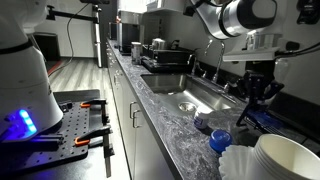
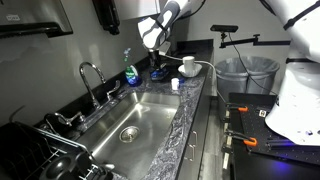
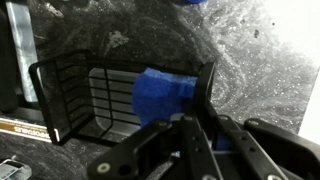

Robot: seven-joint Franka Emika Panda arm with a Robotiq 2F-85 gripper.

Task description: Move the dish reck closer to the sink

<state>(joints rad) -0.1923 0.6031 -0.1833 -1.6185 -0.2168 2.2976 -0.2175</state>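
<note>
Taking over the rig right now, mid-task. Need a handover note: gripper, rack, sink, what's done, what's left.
Gripper: hangs over the rim of the low black wire dish rack, beside its blue piece. The fingers are close together, but a grip can't be confirmed.
Rack: on the grey marbled countertop, beyond one end of the rectangular stainless-steel sink.
Done: gripper is at the rack.
Left: confirm the grasp, slide the rack toward the sink, release.
</note>
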